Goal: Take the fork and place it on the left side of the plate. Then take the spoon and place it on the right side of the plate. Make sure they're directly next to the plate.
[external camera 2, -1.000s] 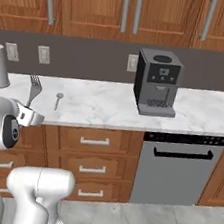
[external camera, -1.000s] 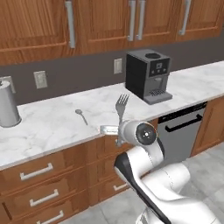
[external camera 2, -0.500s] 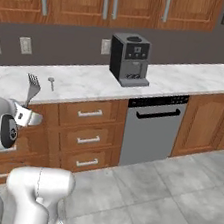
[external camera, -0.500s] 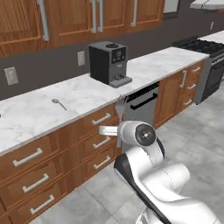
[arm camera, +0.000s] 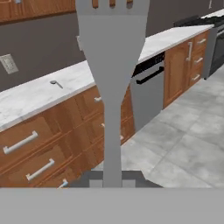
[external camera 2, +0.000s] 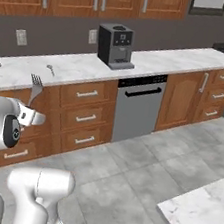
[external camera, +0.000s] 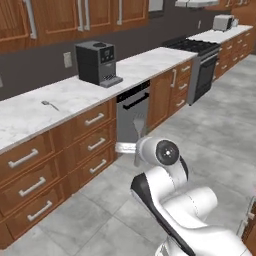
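While the arm sits out over the grey tile floor [external camera 2: 140, 173], the gripper [arm camera: 112, 177] is clamped shut on the fork [arm camera: 112, 65], handle pinched between the finger tips and tines pointing straight up, in front of the wooden drawers [external camera: 35, 180]. The spoon [external camera: 50, 105] is lying on the marble counter [external camera: 75, 97], well left of the black coffee machine [external camera: 97, 62]. A dishwasher [external camera 2: 137, 105] sits under that counter.

I note a plain grey fork [arm camera: 112, 65], white grey-veined marble counter [external camera: 75, 95], reddish-brown wood drawers [external camera 2: 84, 110], black coffee machine [external camera: 97, 62], upper left.
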Robot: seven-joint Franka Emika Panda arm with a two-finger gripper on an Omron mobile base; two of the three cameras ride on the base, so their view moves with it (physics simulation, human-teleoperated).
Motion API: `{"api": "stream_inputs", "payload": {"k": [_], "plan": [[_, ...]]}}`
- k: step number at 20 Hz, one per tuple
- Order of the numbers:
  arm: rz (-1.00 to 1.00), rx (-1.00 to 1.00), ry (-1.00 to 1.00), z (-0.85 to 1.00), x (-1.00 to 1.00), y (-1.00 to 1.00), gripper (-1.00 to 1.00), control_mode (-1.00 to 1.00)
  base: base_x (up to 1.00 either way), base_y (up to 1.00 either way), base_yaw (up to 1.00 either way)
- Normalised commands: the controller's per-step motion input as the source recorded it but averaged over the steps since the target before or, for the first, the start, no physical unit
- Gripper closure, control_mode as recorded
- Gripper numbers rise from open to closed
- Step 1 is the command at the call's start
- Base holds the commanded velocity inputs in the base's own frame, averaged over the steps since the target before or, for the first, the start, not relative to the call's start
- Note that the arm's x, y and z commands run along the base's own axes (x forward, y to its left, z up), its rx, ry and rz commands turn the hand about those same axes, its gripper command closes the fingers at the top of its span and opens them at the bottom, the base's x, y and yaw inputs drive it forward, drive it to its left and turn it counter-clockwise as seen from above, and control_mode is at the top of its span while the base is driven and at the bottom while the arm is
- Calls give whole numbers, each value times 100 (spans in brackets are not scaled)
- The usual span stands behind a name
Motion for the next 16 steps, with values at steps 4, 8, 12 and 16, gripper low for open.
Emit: {"api": "stream_inputs", "payload": {"k": [4,8,12,16], "plan": [[0,0,0,0,0,0,100,100,-100,-16,-20],[0,0,0,0,0,0,100,100,-100,-39,-16],[0,0,0,0,0,0,100,100,-100,-65,-14],[0,0,0,0,0,0,100,100,-100,-85,-11]]}}
